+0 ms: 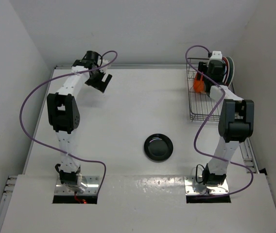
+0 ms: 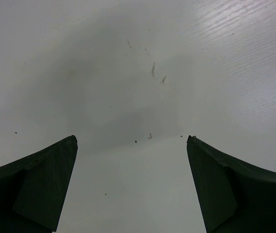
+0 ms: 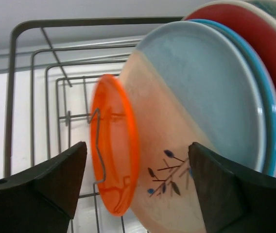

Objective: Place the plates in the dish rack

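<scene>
Orange plate [image 3: 113,165], small and plain, stands on edge in the dish rack [image 3: 31,73]. A wire divider [image 3: 98,145] crosses its face, and its rim is a touch blurred. Right behind it leans the cream-and-blue plate [image 3: 196,121], a dark sprig painted low on it. Then comes a turquoise plate, then a red plate [image 3: 274,63], cut off by the frame edge (its pattern can't be made out). Now the right hand [image 3: 138,189]: fingers spread either side of the orange plate, gripping nothing. From above, the right arm [image 1: 232,121] covers most of the rack, and only an orange sliver and a few rims peek out. The glossy black plate [image 1: 158,147] lies flat mid-tabletop [image 1: 128,107], well apart from the rack. Over at the far-left corner the left hand [image 2: 130,187] gapes wide above bare tabletop.
</scene>
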Controlling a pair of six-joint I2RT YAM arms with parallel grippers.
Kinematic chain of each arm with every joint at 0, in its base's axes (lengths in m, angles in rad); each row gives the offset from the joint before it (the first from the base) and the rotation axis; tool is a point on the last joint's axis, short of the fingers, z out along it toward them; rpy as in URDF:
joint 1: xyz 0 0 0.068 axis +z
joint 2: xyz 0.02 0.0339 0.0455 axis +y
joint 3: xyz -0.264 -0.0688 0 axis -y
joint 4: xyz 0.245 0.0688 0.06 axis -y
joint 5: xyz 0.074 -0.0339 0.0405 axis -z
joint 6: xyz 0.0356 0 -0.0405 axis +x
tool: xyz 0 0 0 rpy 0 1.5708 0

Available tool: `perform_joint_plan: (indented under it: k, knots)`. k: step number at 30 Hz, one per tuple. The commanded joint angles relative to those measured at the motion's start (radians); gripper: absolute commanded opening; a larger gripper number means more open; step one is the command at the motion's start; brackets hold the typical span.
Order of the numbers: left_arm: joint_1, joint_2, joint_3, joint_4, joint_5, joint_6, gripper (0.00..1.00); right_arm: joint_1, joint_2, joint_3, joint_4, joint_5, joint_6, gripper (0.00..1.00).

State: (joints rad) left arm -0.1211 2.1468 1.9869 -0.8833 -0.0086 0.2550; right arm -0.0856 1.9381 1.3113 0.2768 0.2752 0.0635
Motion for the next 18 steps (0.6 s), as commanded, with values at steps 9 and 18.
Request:
perform_joint_plan:
  k: [9,18]
  knots:
    - [-0.015,-0.013,0.021,-0.002,-0.016,0.009,1.0,0.078,-0.299,-0.019,-0.186,-0.111,0.064,1.0]
    - [-0.025,-0.013,0.021,-0.011,0.01,0.009,1.0,0.28,-0.573,-0.373,-0.462,-0.608,0.223,0.24]
